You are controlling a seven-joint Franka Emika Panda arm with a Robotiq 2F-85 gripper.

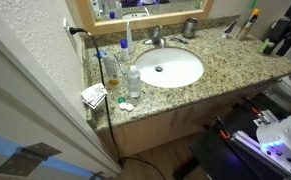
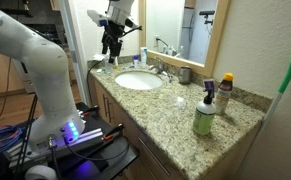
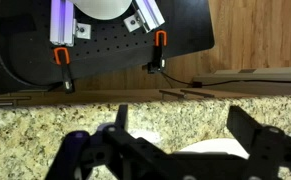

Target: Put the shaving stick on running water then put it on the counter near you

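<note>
One gripper [image 2: 111, 44] hangs above the far end of the granite counter [image 2: 175, 105], its two fingers [image 3: 120, 125] spread wide and clamping nothing. The counter holds one white basin [image 1: 185, 65] and one faucet [image 1: 156, 40]. Three bottles [image 2: 203, 118] cluster at the opposite end. The shaving stick lies on the counter.

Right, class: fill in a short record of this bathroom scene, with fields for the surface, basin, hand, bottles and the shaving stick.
surface: speckled granite counter
basin: white oval basin set into it, faucet behind
hand: hand open and empty, raised over the counter near its front edge, as the wrist view shows
bottles: green bottle at one end, clear bottle at the other
shaving stick: lying on the counter
water: cannot tell whether it runs
</note>
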